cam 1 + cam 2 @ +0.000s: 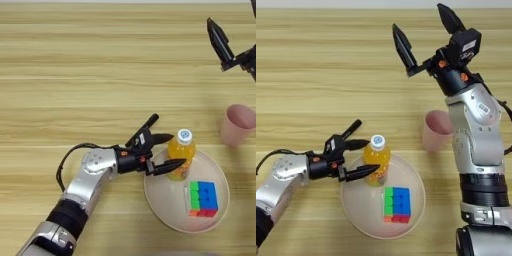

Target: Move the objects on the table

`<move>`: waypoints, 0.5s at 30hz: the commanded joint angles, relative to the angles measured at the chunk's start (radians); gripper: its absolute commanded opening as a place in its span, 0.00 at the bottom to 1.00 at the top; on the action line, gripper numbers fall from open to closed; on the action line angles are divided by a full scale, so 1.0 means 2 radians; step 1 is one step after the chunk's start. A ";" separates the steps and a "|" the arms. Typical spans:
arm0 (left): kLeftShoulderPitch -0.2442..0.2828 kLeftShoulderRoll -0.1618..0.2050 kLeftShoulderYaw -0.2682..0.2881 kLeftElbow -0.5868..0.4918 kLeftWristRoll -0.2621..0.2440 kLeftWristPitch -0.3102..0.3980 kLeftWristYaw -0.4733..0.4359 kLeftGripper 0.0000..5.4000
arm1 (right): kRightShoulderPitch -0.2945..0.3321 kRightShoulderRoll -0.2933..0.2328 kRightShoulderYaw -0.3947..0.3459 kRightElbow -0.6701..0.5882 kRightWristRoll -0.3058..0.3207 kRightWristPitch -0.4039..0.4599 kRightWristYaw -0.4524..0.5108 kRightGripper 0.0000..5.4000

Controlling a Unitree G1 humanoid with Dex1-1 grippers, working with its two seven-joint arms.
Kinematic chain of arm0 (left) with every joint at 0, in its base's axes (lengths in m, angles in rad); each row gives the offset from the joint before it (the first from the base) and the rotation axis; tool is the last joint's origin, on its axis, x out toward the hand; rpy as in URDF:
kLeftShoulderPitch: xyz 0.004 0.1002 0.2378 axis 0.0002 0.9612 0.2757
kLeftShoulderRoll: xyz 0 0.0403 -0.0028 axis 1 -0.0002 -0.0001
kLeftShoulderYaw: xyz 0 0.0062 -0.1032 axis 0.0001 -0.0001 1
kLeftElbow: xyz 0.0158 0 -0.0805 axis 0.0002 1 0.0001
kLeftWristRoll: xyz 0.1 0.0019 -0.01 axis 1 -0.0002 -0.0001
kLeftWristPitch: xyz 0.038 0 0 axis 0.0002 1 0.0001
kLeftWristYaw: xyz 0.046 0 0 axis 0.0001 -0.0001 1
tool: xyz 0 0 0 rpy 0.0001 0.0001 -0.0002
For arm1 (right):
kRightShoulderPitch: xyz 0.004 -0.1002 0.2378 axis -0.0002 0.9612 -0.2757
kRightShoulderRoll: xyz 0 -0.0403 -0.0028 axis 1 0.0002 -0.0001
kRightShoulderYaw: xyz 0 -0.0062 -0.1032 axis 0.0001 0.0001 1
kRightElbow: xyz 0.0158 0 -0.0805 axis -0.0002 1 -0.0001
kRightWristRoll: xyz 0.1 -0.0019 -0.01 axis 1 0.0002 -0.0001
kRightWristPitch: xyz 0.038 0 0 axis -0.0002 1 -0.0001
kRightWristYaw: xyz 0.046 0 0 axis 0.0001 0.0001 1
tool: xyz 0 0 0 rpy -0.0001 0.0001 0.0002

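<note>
Gripping the orange-drink bottle (181,159) with my left gripper (167,151), jaws closed on it; next they must move it.

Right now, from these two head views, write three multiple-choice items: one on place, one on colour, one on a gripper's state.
1. Where does the orange-drink bottle stand?
A. in the cup
B. on the plate
C. on bare table

2. What colour is the cup?
A. pale pink
B. blue
C. black

3. How is the left gripper?
A. shut on the cube
B. shut on the cup
C. shut on the bottle

Key: B, its base sits inside the plate's rim; A, pink walls; C, black fingers closed around the bottle.
</note>
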State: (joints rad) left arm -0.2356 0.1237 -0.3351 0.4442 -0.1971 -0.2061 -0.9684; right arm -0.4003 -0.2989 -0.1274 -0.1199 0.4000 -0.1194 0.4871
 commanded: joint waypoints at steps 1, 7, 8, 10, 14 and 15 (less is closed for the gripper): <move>-0.010 -0.002 0.009 -0.010 0.004 -0.012 0.004 0.61 | 0.000 0.003 0.000 0.000 -0.004 -0.004 0.001 1.00; -0.013 -0.003 0.015 -0.009 0.003 -0.013 0.004 0.61 | 0.002 -0.002 -0.002 0.008 -0.003 -0.004 0.009 1.00; -0.013 -0.004 0.015 -0.010 0.002 -0.014 0.004 0.61 | 0.003 -0.004 -0.003 0.008 -0.001 -0.003 0.012 1.00; -0.013 -0.004 0.016 -0.012 0.002 -0.013 0.004 0.61 | 0.005 -0.007 -0.004 0.009 0.004 -0.001 0.020 1.00; -0.013 -0.004 0.017 -0.016 0.001 -0.013 0.005 0.61 | 0.015 -0.013 -0.002 0.007 0.026 0.006 0.055 1.00; -0.013 -0.004 0.017 -0.016 0.000 -0.013 0.005 0.61 | 0.023 -0.017 0.002 0.000 0.043 0.011 0.079 1.00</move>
State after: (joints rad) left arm -0.2358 0.1251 -0.3144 0.4390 -0.1972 -0.2082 -0.9623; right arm -0.3807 -0.3096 -0.1289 -0.1038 0.4246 -0.1191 0.5601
